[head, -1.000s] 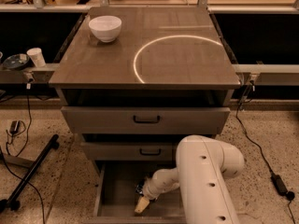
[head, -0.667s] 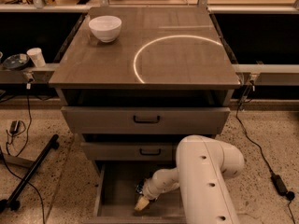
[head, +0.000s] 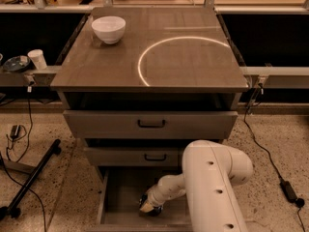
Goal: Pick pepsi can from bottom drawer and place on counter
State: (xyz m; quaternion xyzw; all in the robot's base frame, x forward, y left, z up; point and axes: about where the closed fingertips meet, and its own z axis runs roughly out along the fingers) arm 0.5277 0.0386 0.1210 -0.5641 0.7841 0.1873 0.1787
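Bottom drawer (head: 121,193), front edge cut off, holds the pincer (head: 147,207) inside

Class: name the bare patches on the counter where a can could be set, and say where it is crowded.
The counter is bare across its middle, right side and front edge. Only the back-left corner is taken, by the bowl. The gripper is down in the bottom drawer.

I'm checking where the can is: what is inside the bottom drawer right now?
The gripper sits low in the bottom drawer, near its front; bare floor shows to its left. The arm covers the drawer's right side. No pepsi can shows; the gripper may hide it.
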